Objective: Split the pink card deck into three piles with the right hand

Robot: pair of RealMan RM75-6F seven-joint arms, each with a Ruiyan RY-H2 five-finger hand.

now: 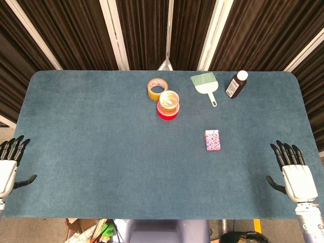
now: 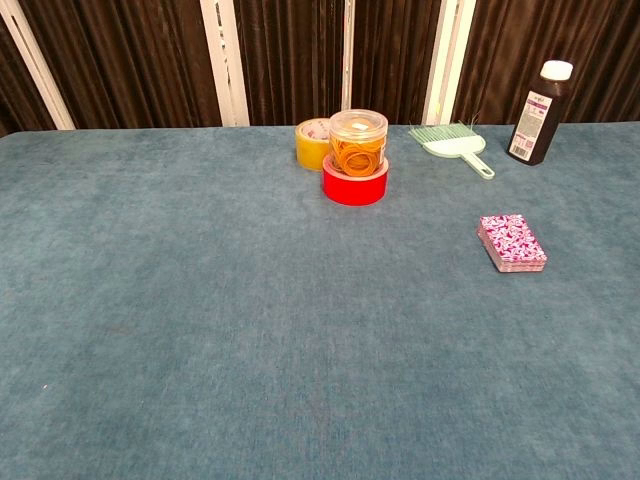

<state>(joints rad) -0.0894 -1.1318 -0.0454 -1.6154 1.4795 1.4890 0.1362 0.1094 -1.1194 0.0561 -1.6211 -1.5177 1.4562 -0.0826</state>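
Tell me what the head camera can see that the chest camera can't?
Only the head view shows the left hand and right hand, both open at the table's near corners, holding nothing. Only the chest view shows the rubber bands inside the clear jar and the deck's stacked edges. Both show the pink card deck, still one pile, the red tape roll, yellow tape roll, green brush and dark bottle.

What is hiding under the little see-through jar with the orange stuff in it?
The jar stands on a red tape roll. Orange rubber bands show inside the jar. The jar covers the roll's hole, so anything inside it stays hidden. A yellow tape roll sits just behind.
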